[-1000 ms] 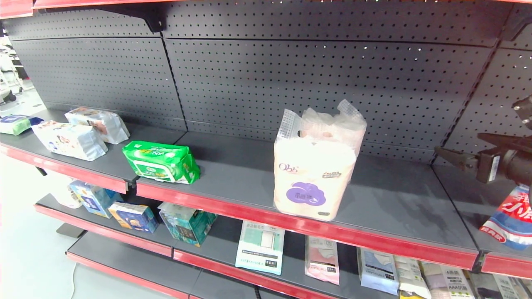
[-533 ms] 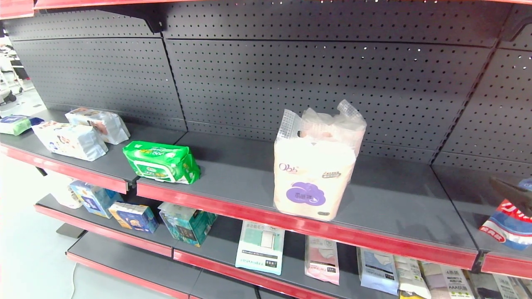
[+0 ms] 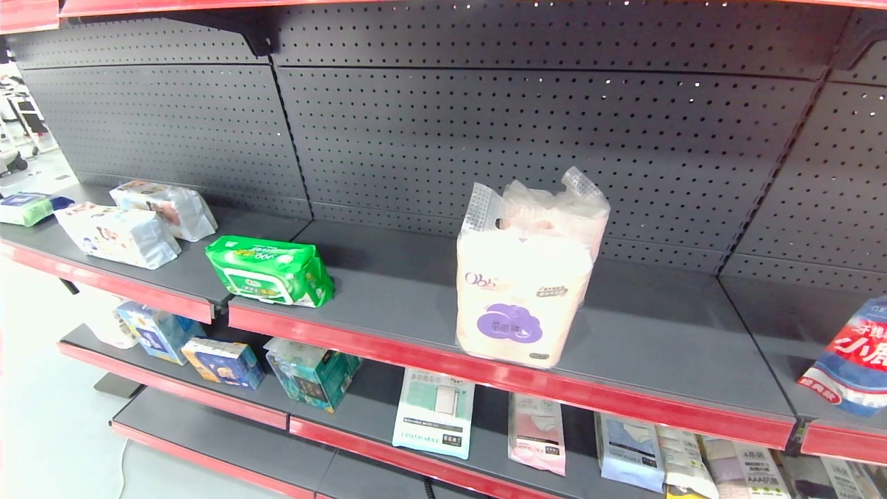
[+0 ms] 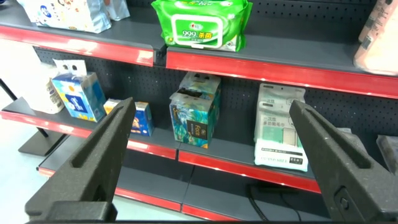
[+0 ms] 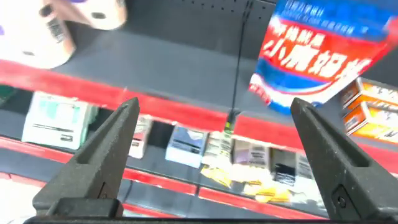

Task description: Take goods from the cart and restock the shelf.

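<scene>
Shelf (image 3: 429, 138): a dark perforated back panel carrying grey boards with red front lips.

Upper board (image 3: 658, 333), left to right:
- a small green-and-white pack (image 3: 24, 208) at the far end
- a front white pack (image 3: 118, 235) lying flat, with a rear white pack (image 3: 166, 208) just behind it
- a green wipes pack (image 3: 270, 270) lying flat near the lip
- a tall pack of paper rolls (image 3: 527, 291) standing upright at the lip, well apart from the wipes
- a blue, red and white bag (image 3: 852, 360) on the adjoining section

Middle board (image 3: 374, 391): two blue boxes (image 3: 156, 331), a teal box (image 3: 312, 371), a white-and-green packet (image 3: 434, 412), a pink packet (image 3: 537, 433) and further flat packets (image 3: 630, 450).
</scene>
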You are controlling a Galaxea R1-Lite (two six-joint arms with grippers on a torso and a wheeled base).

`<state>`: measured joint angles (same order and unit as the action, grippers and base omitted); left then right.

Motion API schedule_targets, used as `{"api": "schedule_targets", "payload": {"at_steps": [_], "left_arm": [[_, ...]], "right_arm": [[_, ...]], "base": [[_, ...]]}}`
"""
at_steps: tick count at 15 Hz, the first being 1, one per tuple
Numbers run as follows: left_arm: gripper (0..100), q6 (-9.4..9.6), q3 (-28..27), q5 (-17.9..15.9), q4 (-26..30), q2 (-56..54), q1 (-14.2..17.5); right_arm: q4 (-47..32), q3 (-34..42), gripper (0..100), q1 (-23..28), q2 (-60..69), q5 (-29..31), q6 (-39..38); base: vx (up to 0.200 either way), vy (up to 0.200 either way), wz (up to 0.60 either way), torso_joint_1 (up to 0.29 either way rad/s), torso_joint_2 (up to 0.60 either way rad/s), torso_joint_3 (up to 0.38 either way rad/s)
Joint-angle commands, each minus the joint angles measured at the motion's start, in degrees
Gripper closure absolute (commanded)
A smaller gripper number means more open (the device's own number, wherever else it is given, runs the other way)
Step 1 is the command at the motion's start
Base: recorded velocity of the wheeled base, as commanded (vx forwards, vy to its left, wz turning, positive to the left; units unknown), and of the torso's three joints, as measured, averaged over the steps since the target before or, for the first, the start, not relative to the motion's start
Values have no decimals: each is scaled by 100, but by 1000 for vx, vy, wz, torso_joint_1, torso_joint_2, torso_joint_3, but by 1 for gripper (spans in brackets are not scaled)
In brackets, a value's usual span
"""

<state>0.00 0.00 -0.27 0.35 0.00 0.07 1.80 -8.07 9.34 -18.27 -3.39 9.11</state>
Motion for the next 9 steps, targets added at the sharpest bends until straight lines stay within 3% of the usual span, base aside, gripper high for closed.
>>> {"api": "schedule_targets", "payload": {"at_steps": [1,3,6,9], "left_arm": [[0,0,0,0,0,0,1],[0,0,0,0,0,9,1],[0,0,0,0,0,0,1],[0,9,0,-8,0,0,1]], "right_arm": [[-66,719,0,-152,1300,-162,-49],[-66,719,0,-283,1195,-698,-155],[-66,728,0,-723,1265,-707,-295],[-49,807,0,-820,1599,22,-708]], "base": [[0,0,0,0,0,0],[0,0,0,0,0,0],[0,0,0,0,0,0],[0,0,0,0,0,0]]}}
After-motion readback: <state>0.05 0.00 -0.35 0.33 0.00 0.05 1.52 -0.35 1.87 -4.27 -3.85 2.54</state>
